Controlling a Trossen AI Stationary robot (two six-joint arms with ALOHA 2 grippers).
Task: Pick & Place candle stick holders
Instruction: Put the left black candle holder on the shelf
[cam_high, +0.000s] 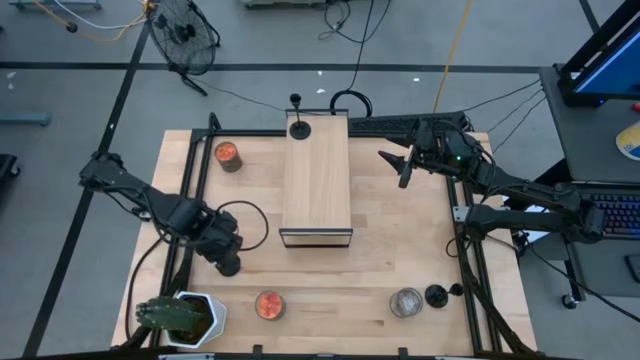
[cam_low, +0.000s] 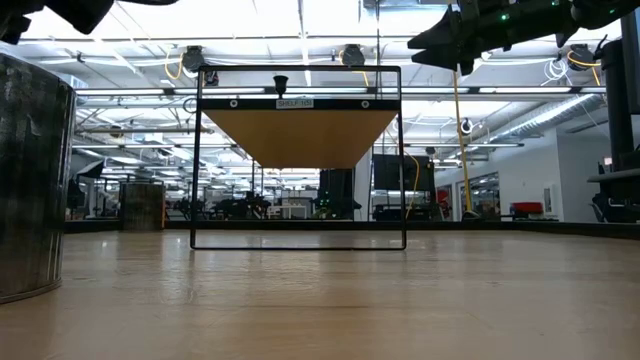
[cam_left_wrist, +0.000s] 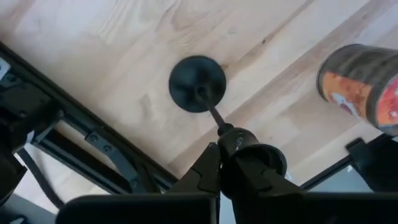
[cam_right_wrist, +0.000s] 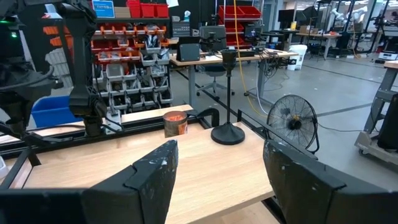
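Candle stick holders are spread over the table (cam_high: 390, 250) at this point. One (cam_high: 299, 127) stands upright on the far end of the wooden box (cam_high: 317, 180); the right wrist view shows it with its disc base flat on the box top. Another (cam_high: 436, 295) sits on the table near the right front corner, just beside a grey-topped jar (cam_high: 406, 302).

A third (cam_left_wrist: 198, 85) is in the left tool (cam_left_wrist: 231, 147), whose fingers are pressed together on the top of its thin stem. Its disc base appears to be on the wood, or only just above it, near the table's left front. The left tool (cam_high: 226, 260) shows in the high view near an orange-topped jar (cam_high: 269, 304) and a potted plant (cam_high: 180, 315).

The right tool (cam_high: 402, 166) hovers with fingers spread and empty to the right of the box's far end.

By my reading, one holder is placed, one is being picked, and at least one more waits.
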